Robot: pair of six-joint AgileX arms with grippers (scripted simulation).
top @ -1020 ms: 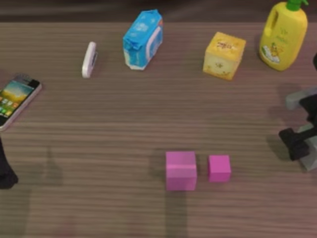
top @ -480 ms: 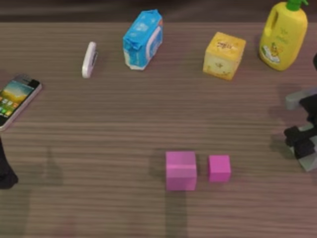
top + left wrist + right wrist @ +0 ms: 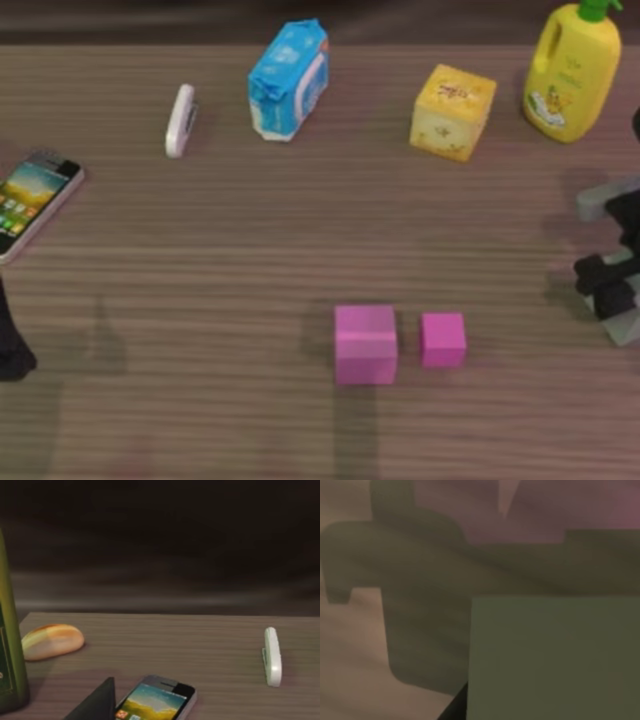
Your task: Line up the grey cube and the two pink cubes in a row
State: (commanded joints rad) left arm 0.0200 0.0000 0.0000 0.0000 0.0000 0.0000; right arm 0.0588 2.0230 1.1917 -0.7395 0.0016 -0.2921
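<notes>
Two pink cubes sit side by side at the table's front middle, the larger pink cube [image 3: 365, 343] left of the smaller pink cube [image 3: 443, 339], with a small gap between them. At the right edge, part of the grey cube [image 3: 627, 325] shows beside my right gripper [image 3: 607, 285], which is low over it. In the right wrist view the grey cube [image 3: 555, 660] fills the near field, with the pink cubes [image 3: 520, 510] blurred beyond it. My left gripper [image 3: 10, 350] is parked at the left edge.
Along the back stand a white oblong object [image 3: 181, 120], a blue wipes pack [image 3: 289, 80], a yellow printed box [image 3: 453, 112] and a yellow bottle [image 3: 574, 70]. A phone [image 3: 30, 203] lies at the left. A bread roll [image 3: 52, 641] shows in the left wrist view.
My right gripper closed its fingers on the grey cube, then held still. The pink cubes and the left arm have not moved.
</notes>
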